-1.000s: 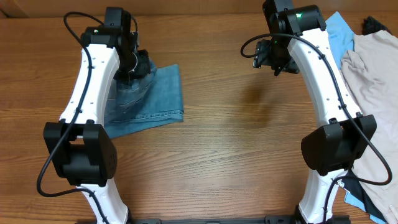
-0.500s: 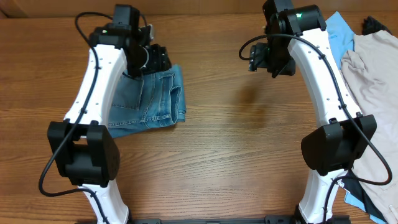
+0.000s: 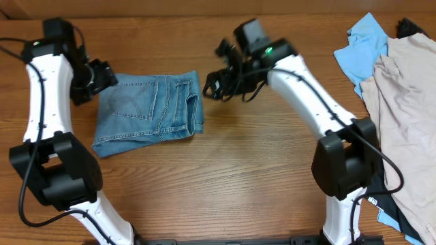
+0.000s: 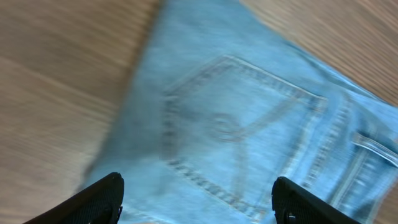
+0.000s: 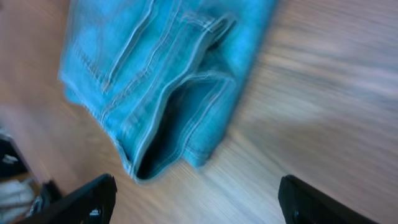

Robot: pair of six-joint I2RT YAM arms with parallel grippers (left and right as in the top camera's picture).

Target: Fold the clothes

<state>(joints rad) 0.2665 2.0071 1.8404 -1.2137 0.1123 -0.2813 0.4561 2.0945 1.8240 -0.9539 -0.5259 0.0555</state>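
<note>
The clothes, a pair of faded light-blue jeans [image 3: 146, 109], lie folded into a compact rectangle on the left half of the wooden table. My left gripper [image 3: 105, 73] hovers at their upper left corner, open, with nothing between its fingers. In the left wrist view the gripper [image 4: 199, 202] looks down on a stitched back pocket [image 4: 239, 124]. My right gripper [image 3: 212, 85] hangs open just off the jeans' right edge. In the right wrist view the gripper [image 5: 199, 202] stands over bare wood, with the folded waistband end [image 5: 168, 81] ahead of it.
A sky-blue shirt [image 3: 364, 51] and a large beige garment [image 3: 402, 116] are heaped at the table's right edge, with a dark item [image 3: 411, 27] behind them. Both arm bases stand at the front edge.
The left gripper has opened, let go of the jeans and swung left off them. The right arm has swept left to the jeans' right edge and opened wider.
</note>
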